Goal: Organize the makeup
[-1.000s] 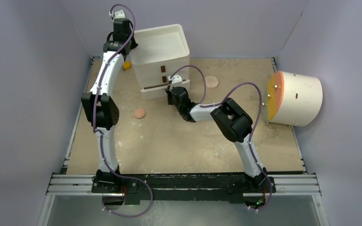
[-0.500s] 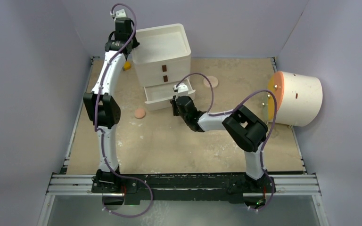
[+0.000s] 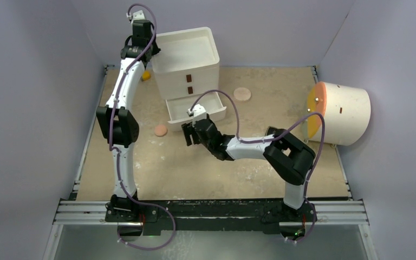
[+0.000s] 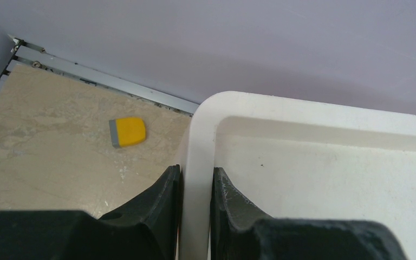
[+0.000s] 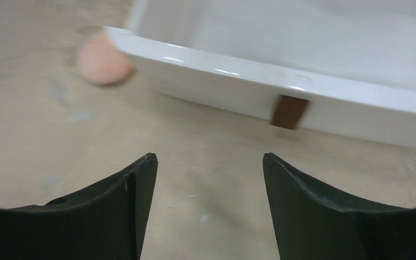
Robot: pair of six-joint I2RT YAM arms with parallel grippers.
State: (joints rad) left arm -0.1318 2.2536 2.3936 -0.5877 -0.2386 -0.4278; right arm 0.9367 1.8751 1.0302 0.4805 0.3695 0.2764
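Two round peach makeup discs lie on the table: one left of the drawers, also blurred in the right wrist view, and another to their right. No other makeup shows. The white drawer unit has its bottom drawer pulled out. My left gripper is shut on the unit's top rim, one finger on each side. My right gripper is open and empty, a short way in front of the drawer's brown handle.
A small yellow block lies to the left of the unit, also visible in the left wrist view. A big cream cylinder with an orange face lies at the right edge. Pale lavender walls close in the table.
The right gripper pulled the bottom drawer out by its handle, then opened and drew back toward the near left. The left gripper kept its hold on the rim.
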